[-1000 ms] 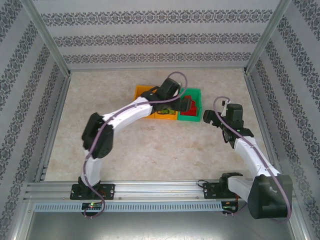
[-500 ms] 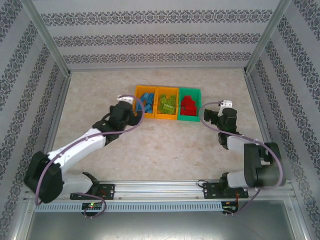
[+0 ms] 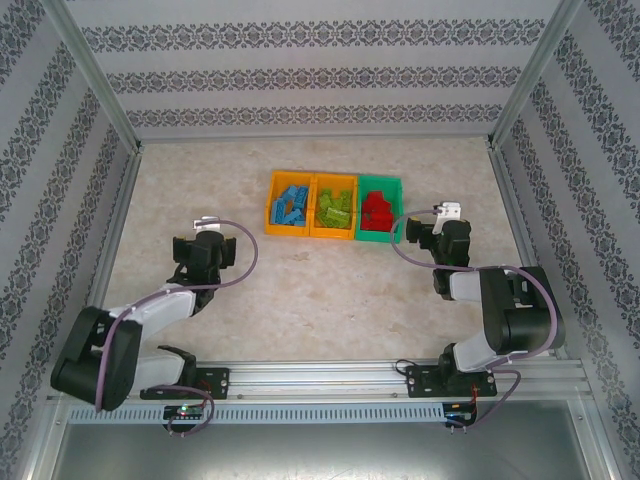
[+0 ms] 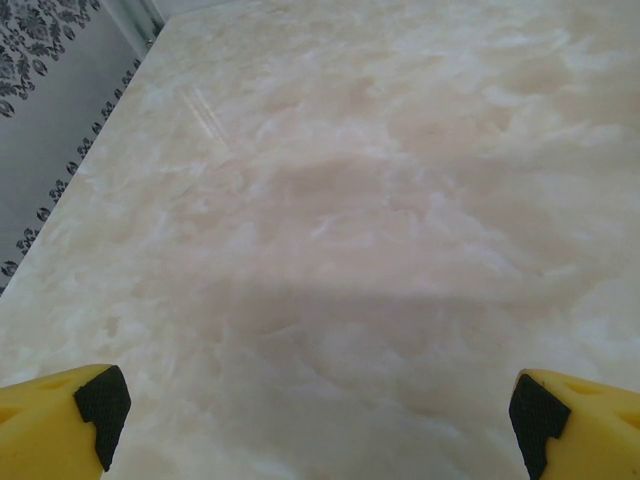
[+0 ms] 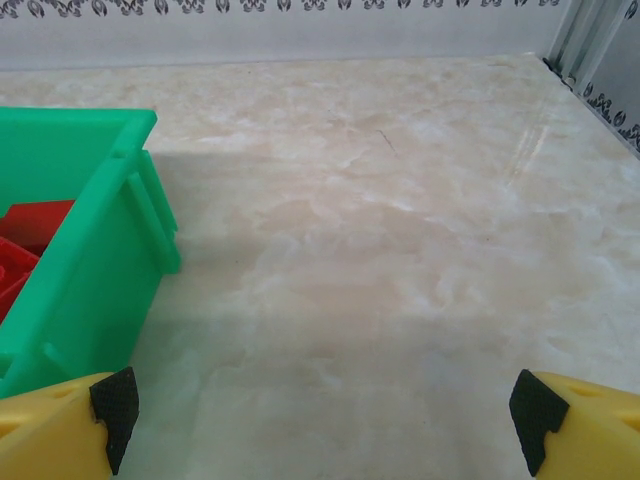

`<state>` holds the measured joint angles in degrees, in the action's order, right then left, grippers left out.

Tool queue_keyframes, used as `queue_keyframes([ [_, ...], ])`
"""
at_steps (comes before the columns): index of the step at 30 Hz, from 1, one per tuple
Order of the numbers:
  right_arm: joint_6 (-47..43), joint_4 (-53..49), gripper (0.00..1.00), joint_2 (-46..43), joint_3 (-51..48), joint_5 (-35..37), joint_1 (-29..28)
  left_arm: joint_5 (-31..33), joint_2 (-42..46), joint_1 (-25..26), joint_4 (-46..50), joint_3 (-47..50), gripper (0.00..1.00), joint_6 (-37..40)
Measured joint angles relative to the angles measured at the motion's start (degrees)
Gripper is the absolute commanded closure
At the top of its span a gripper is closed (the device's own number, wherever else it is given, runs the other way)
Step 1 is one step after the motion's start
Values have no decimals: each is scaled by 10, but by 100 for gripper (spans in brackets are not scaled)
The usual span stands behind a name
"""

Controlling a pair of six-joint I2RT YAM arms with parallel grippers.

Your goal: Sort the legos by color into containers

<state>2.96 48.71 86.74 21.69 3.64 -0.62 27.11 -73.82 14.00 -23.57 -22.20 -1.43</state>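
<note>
Marble surface [image 3: 300, 290] carries bins [image 3: 331, 236] at twelve o'clock, legos [image 3: 334, 205] sorted. Both jaws are wide open, empty. Job looks done; just rest.

Left gripper [image 3: 203, 228] back from containers [image 3: 331, 236]

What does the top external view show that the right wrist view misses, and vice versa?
Top external adds the left orange bin of blue legos, the middle orange bin of lime green legos, and the left arm. Right wrist adds the right gripper's yellow fingers spread open and the green bin's ribbed side wall. Shared: the green bin holding red legos on the marble table.
</note>
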Motion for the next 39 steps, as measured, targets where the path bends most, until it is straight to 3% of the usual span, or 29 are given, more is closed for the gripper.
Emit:
queue_keyframes([
  [8,0,5,2,0,0,0,0,-95,-53,-72,-118,0,0,9],
  [13,0,5,2,0,0,0,0,-151,-126,-108,-260,29,0,10],
  [22,-2,5,2,0,0,0,0,-231,-163,-133,-238,-6,0,10],
  [39,-4,4,2,0,0,-1,0,-243,-163,-133,-237,-6,0,10],
])
